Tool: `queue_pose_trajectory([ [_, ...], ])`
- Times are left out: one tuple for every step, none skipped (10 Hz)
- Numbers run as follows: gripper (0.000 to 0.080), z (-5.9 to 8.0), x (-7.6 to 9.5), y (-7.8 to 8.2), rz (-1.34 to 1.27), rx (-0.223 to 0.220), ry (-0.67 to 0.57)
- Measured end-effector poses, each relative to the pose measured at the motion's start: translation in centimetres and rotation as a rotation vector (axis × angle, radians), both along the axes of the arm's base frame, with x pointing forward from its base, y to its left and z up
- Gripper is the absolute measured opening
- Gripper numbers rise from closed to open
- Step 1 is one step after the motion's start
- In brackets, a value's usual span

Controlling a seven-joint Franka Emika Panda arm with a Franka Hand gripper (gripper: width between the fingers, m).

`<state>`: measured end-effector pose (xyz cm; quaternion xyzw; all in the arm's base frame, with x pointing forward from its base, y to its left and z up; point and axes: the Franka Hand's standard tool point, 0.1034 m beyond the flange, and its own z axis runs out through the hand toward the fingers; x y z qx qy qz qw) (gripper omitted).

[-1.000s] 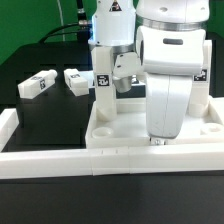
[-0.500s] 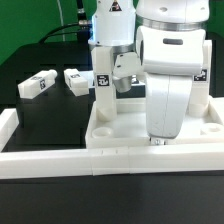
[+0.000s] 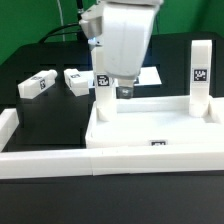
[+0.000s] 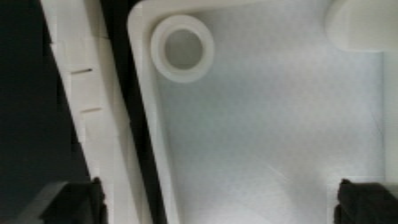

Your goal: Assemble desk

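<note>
Two small white tagged block legs (image 3: 198,72) stand in the large white plastic tray-like desk top (image 3: 140,123) at lower centre; the gripper (image 3: 122,91) hovers above it, jaws apart, empty; next, probably, fetching a loose leg (image 3: 38,84) at middle left.

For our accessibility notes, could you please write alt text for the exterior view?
A white robot arm hangs over the white desk top, its open hand beside a tagged leg standing upright at one far corner; a second leg stands at the other. Two more legs lie loose on the black table at the exterior view's left.
</note>
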<state>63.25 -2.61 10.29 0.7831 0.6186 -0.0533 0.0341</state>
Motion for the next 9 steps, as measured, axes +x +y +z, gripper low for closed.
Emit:
queue_pose_trajectory([
  [0.0648, -0.1, 0.0, 0.1, -0.044, -0.001, -0.004],
  [0.0648, -0.1, 0.0, 0.1, -0.134, -0.003, -0.015],
  [0.0648, -0.1, 0.0, 0.1, -0.231, -0.008, -0.026],
  [0.0648, 0.2, -0.1, -0.2, -0.27, -0.01, -0.026],
  [0.0648, 1.6, -0.7, -1.5, -0.329, -0.014, -0.013],
  [0.0648, 3.1, -1.5, -2.7, -0.408, -0.018, -0.018],
  [0.0648, 4.2, -2.9, -3.3, -0.504, -0.023, -0.014],
  [0.0648, 5.4, -4.1, -4.1, -0.574, -0.025, -0.015],
  [0.0648, 6.0, -5.3, -5.5, -0.651, -0.017, -0.043],
])
